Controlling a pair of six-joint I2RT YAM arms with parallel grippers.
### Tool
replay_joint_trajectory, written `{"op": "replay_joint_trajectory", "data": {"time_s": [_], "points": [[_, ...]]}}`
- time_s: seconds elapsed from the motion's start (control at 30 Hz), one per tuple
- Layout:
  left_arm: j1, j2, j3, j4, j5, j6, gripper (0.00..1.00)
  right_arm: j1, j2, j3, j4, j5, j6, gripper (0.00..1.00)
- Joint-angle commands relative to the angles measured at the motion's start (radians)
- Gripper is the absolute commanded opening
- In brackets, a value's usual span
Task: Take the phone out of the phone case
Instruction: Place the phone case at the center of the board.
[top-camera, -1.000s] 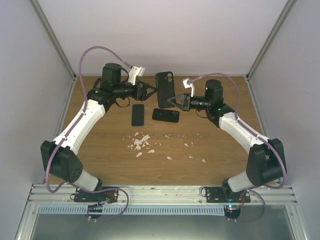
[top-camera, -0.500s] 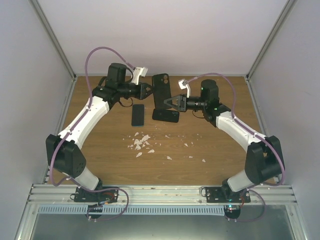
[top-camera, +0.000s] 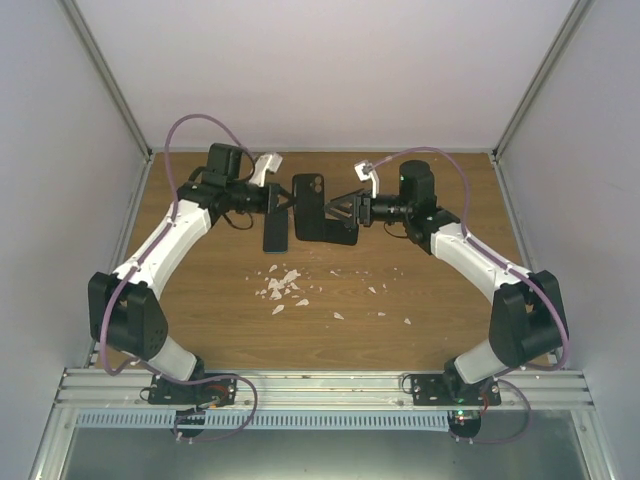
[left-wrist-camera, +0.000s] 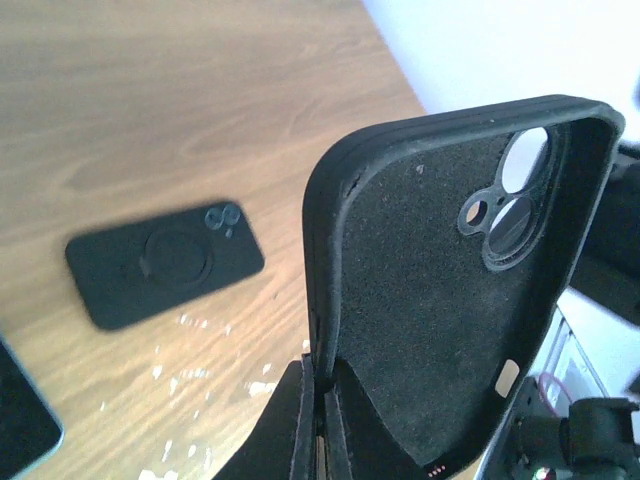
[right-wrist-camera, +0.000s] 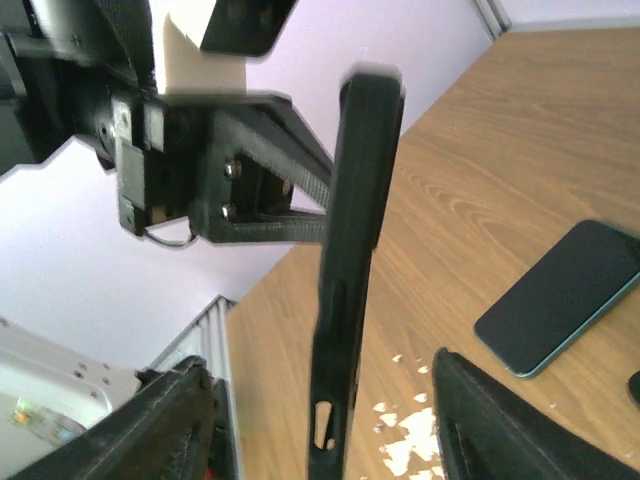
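Observation:
The black phone case (top-camera: 308, 205) hangs upright above the back of the table, between my two grippers. My left gripper (top-camera: 284, 200) is shut on its edge. The left wrist view shows the case (left-wrist-camera: 440, 290) empty, with its felt lining and camera cut-out, and my left gripper (left-wrist-camera: 322, 378) pinching its side wall. Beside the case, my right gripper (top-camera: 336, 211) is open. The right wrist view has the case (right-wrist-camera: 350, 270) edge-on between the spread fingers (right-wrist-camera: 185, 420), touching neither. The phone (top-camera: 274, 231) lies flat on the wood, dark screen up, also seen as (right-wrist-camera: 560, 295).
A second black slab (top-camera: 345, 233) with a ring and camera lenses on its back (left-wrist-camera: 165, 262) lies on the table under the right gripper. White crumbs (top-camera: 282, 285) are scattered mid-table. Enclosure walls stand close at the left, the right and the back.
My left gripper has shut on the case's edge, and my right gripper has opened and let go of it. The case has moved left and lower.

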Motion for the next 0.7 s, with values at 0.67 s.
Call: {"op": "replay_joint_trajectory", "data": {"time_s": [0.67], "points": [[0.082, -0.053, -0.431, -0.149, -0.072, 0.129, 0.0, -0.004, -0.05, -0.024, -0.067, 0.029, -0.117, 1.0]]}}
